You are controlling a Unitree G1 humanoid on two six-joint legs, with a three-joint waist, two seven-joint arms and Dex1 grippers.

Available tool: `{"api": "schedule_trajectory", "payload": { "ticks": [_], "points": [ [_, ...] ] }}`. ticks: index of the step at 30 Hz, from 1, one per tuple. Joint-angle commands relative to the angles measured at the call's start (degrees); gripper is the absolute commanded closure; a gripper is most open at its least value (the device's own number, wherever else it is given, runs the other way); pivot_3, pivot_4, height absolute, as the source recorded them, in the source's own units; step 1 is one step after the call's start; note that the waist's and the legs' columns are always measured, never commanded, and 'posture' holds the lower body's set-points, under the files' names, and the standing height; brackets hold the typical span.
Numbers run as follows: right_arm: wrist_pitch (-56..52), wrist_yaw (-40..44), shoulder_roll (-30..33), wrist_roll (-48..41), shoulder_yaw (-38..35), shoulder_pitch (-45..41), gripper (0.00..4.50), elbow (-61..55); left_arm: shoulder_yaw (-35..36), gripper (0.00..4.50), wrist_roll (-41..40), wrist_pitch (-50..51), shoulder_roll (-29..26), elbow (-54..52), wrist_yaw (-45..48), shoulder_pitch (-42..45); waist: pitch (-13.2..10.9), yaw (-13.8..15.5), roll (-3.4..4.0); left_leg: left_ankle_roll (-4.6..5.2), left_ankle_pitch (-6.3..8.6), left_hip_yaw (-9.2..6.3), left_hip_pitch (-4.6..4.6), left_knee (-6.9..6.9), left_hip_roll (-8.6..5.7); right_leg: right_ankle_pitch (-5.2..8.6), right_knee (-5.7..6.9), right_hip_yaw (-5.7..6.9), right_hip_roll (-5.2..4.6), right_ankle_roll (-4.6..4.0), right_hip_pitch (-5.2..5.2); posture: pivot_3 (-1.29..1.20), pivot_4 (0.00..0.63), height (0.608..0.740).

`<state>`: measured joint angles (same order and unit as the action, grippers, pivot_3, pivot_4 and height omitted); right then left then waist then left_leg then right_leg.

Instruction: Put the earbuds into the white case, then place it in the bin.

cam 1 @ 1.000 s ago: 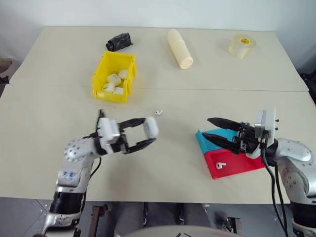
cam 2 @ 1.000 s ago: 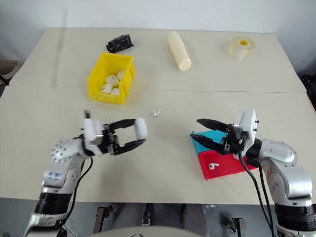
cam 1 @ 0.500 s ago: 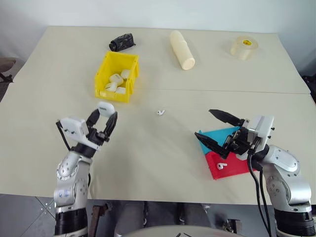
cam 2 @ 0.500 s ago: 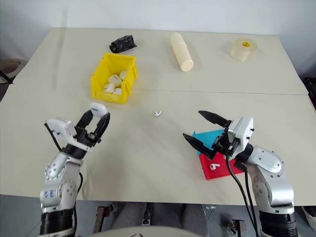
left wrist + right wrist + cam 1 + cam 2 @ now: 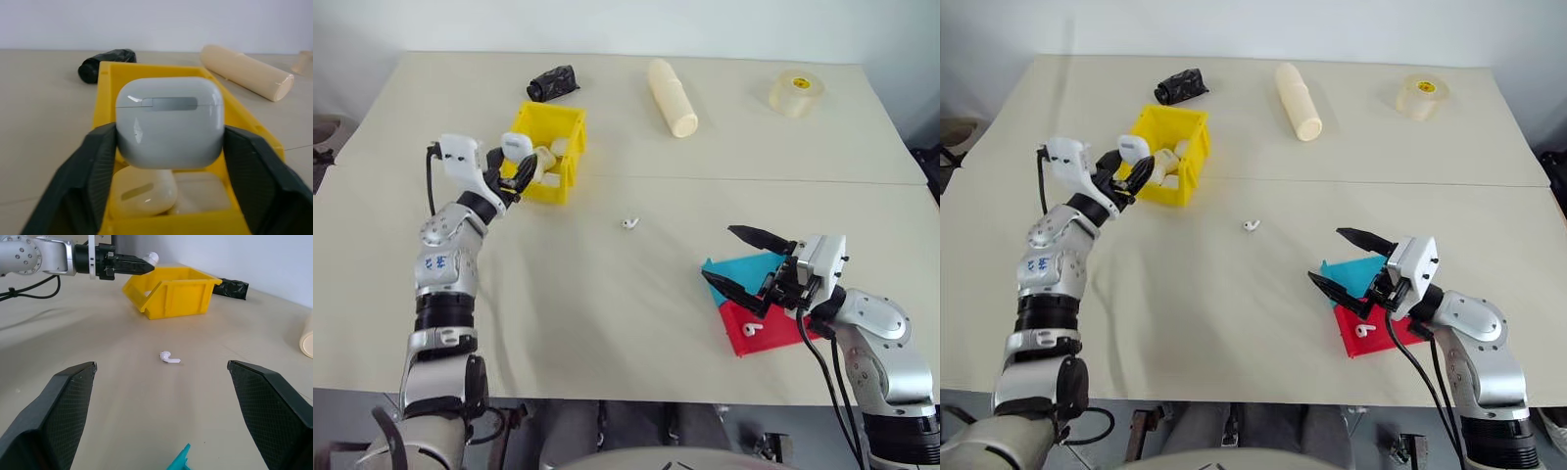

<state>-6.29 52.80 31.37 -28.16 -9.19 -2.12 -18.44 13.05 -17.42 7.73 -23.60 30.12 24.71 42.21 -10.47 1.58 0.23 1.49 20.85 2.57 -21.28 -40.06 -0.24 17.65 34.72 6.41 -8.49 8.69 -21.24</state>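
Holding white case between left gripper fingers, at front rim of yellow bin, lid closed; looks set for drop onto other white cases inside. Grip apparently loosening, fingers only lightly beside case walls; full release not confirmed. Left arm stretched forward, gripper roughly level, pointing into bin. Right gripper wide apart, empty, hovering low over blue tray and red tray, aimed toward table middle. One earbud loose on table between bin and trays, another earbud on red tray — likely next pickups. Cream cylinder, tape roll, black wad at far edge, unused.
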Motion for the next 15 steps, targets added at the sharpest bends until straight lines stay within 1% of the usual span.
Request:
{"api": "schedule_trajectory", "payload": {
  "ticks": [1, 5, 8, 9, 11, 12, 15],
  "points": [
    [0.61, -0.98, 0.34, -0.28, -0.27, -0.09, 0.00, -3.25, -1.14, 0.01, 1.26, -1.36, 0.30, 1.58, 1.48, 0.69, 0.00, -0.12, 0.00, -0.01, 0.00, 0.00, 0.00, 0.00, 0.00, 0.00, 0.01, -0.01, 0.00, 0.00, 0.00, 0.00, 0.150, 0.740],
    [0.67, -1.03, 0.48, -0.35, -0.28, 0.42, 0.00, -3.38, -1.67, 0.01, 1.05, -1.10, -0.53, -2.94, 3.57, -1.64, 0.00, -0.22, -0.01, -0.03, -0.02, 0.01, 0.01, 0.01, 0.02, 0.00, 0.03, -0.01, 0.01, 0.00, -0.03, 0.00, 0.150, 0.740],
    [1.09, -0.15, 1.22, -0.48, -1.07, 0.89, 0.00, -2.41, -1.20, 0.01, -0.77, -1.68, -2.43, -10.77, 7.73, -6.48, -0.02, -0.41, -0.03, -0.03, -0.01, 0.04, -0.02, 0.03, 0.02, 0.00, 0.02, -0.01, 0.00, 0.00, -0.08, 0.00, 0.150, 0.740],
    [1.22, 0.30, 1.64, -0.58, -1.54, 0.92, 0.00, -1.89, -1.05, 0.01, -1.84, -1.30, -3.32, -13.67, 10.05, -8.46, -0.02, -0.54, -0.03, -0.03, -0.01, 0.07, -0.03, 0.05, 0.03, 0.00, 0.03, -0.02, 0.00, 0.00, -0.13, 0.00, 0.150, 0.740],
    [1.50, 2.15, 3.45, -0.73, -2.84, 0.82, 0.00, 0.08, -1.13, 0.01, -3.96, 0.24, -7.52, -19.82, 17.55, -14.69, -0.02, -0.86, -0.03, -0.03, -0.01, 0.11, -0.03, 0.09, 0.06, 0.00, 0.03, -0.02, 0.00, 0.00, -0.19, 0.00, 0.150, 0.740],
    [1.70, 2.82, 4.07, -0.87, -3.24, 0.78, 0.00, 0.83, -1.28, 0.01, -4.61, 0.90, -8.79, -21.79, 19.61, -16.63, -0.02, -1.07, -0.03, -0.03, -0.01, 0.13, -0.03, 0.11, 0.07, 0.00, 0.02, -0.02, 0.00, 0.00, -0.20, 0.00, 0.150, 0.740],
    [3.06, 8.27, 8.11, -1.13, -4.94, 0.53, 0.00, 5.91, 0.24, 0.01, -6.91, -3.57, -14.16, -28.91, 29.81, -27.61, -0.04, -1.30, 0.02, -0.03, -0.01, 0.15, -0.02, 0.12, 0.13, 0.01, -0.01, -0.03, 0.00, -0.01, -0.18, 0.00, 0.150, 0.740]
  ]
}}
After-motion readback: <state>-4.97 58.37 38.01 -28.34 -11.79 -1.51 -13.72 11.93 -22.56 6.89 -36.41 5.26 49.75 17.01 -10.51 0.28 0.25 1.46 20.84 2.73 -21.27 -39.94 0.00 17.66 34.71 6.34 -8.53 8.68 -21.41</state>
